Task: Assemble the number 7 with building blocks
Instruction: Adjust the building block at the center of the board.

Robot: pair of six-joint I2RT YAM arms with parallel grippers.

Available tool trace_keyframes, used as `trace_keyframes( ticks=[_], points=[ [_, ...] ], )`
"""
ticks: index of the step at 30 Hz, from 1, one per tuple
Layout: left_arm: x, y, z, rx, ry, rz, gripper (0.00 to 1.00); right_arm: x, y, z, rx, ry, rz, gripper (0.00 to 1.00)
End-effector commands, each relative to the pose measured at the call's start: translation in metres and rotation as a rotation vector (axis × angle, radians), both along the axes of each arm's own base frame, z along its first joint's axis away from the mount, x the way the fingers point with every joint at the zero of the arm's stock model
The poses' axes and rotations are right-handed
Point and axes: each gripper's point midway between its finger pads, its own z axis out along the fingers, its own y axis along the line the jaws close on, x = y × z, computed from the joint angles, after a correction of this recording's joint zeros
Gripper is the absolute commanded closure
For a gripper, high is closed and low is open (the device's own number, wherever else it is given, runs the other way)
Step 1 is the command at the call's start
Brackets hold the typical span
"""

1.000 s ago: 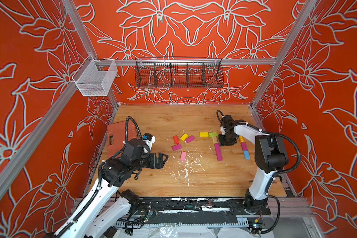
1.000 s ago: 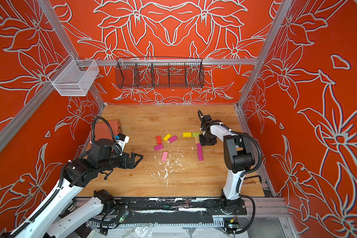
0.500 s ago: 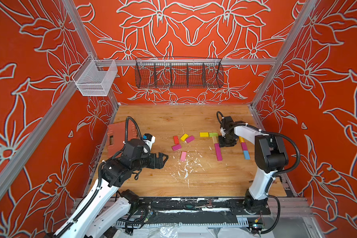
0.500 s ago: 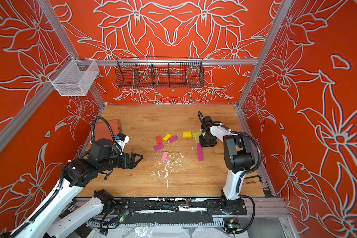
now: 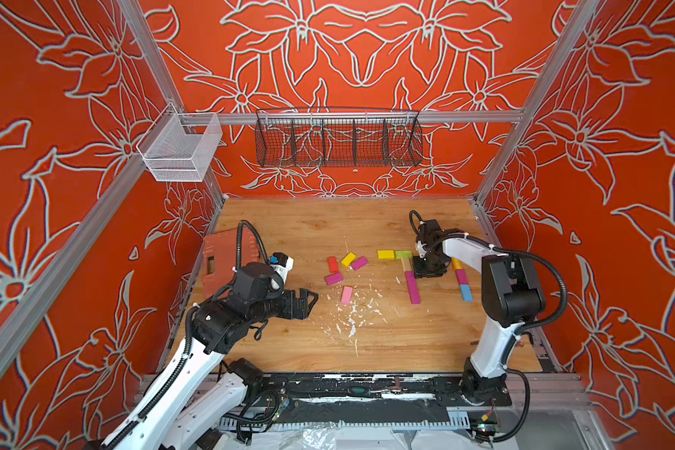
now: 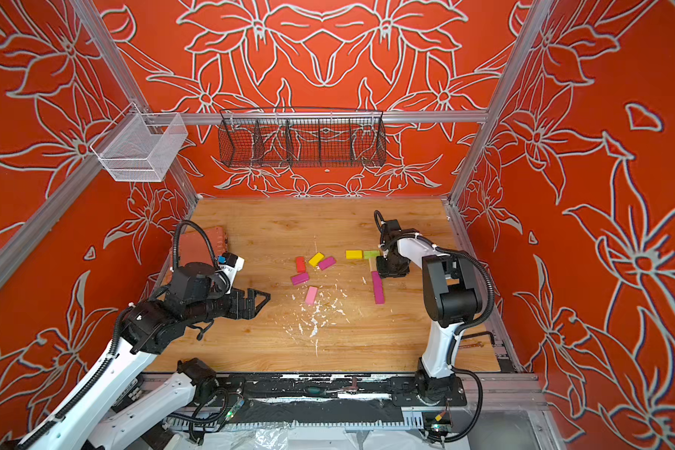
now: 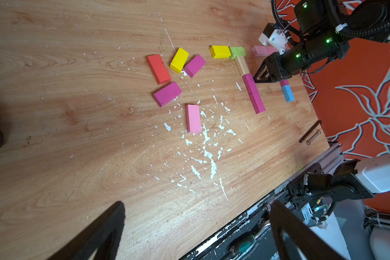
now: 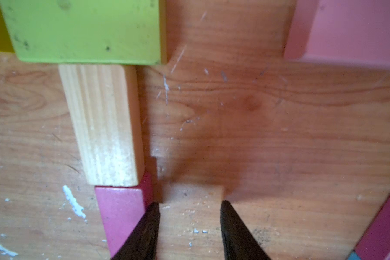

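Note:
The number 7 lies right of centre in both top views: a yellow block [image 5: 385,254] and a green block [image 5: 403,255] form the bar, and a bare wood block [image 5: 406,265] and magenta blocks [image 5: 412,287] form the stem. My right gripper [image 5: 427,269] is low on the table just right of the stem. In the right wrist view it [image 8: 189,225] is open on bare wood, one finger [image 8: 144,229] against the magenta block [image 8: 119,213]. Loose blocks, red [image 5: 332,264], yellow [image 5: 348,259], magenta [image 5: 334,278] and light pink [image 5: 347,295], lie mid-table. My left gripper [image 5: 308,300] hovers open and holds nothing.
A red-brown case [image 5: 227,257] stands at the left wall. Orange, magenta and blue blocks [image 5: 461,276] form a line right of my right gripper, and a light pink block [image 7: 260,50] lies behind it. A black hex key and a bolt lie near the front right edge. Wire baskets [image 5: 338,140] hang on the back wall.

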Motion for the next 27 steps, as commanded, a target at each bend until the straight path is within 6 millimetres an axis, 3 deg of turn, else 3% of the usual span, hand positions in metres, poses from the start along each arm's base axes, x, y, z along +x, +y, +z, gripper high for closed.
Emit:
trace_keyframes(
  ticks=[1, 27],
  points=[
    [0.0014, 0.0022, -0.0015, 0.002, -0.009, 0.009, 0.03, -0.0088, -0.0005, -0.009, 0.005, 0.039, 0.01, 0.53],
    [0.0009, 0.0025, -0.0005, 0.0, -0.013, 0.009, 0.02, -0.0109, -0.0001, -0.0112, 0.009, 0.047, 0.01, 0.52]
  ],
)
